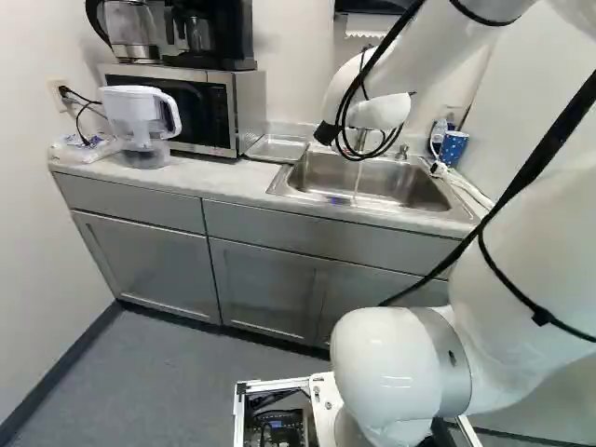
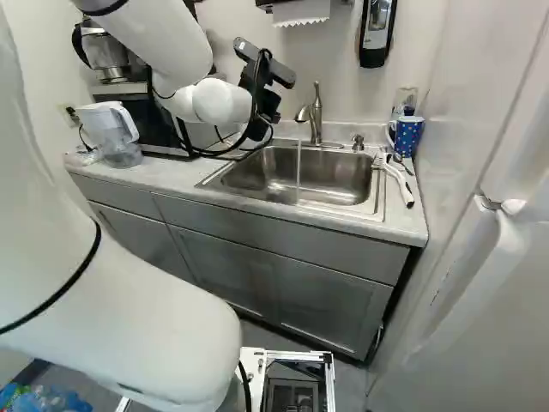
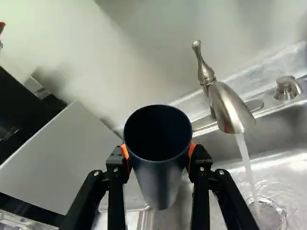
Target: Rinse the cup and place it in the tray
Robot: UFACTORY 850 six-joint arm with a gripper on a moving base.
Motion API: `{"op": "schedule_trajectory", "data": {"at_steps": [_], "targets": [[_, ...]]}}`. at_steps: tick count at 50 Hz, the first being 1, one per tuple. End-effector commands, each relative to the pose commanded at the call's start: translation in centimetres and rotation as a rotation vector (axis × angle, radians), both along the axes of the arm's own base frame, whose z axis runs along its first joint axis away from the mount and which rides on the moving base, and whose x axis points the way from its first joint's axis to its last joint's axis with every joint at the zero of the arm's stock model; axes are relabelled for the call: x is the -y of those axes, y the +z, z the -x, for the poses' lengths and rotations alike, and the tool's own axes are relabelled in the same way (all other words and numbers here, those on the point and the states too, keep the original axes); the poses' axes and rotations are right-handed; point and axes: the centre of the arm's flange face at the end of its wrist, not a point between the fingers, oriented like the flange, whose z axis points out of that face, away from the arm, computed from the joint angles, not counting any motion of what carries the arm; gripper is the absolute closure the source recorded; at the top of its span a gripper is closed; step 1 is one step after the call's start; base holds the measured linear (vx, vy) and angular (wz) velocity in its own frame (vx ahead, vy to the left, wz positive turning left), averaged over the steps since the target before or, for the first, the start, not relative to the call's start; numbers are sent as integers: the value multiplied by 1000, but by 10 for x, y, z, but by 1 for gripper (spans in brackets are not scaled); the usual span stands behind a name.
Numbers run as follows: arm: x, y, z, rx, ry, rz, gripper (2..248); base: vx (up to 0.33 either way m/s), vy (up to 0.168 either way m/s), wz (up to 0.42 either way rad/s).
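Two orange-padded fingers of the black gripper (image 2: 268, 103) press a dark cup (image 3: 159, 182) from opposite sides, its open mouth toward the wrist camera. The cup is beside the running faucet (image 3: 230, 108), outside the water stream (image 3: 246, 165). A metal tray (image 1: 277, 148) lies between microwave (image 1: 200, 114) and sink (image 1: 410, 186).

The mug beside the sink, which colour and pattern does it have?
The mug is blue with small white dots, clearest in the right base view.
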Motion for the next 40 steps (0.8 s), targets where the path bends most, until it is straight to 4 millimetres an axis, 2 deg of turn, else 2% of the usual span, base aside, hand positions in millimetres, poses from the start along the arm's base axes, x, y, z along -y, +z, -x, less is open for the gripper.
{"op": "schedule_trajectory", "data": {"at_steps": [40], "targets": [[0, 0, 0, -36, 90, 409, 125, 0, 0, 0]]}}
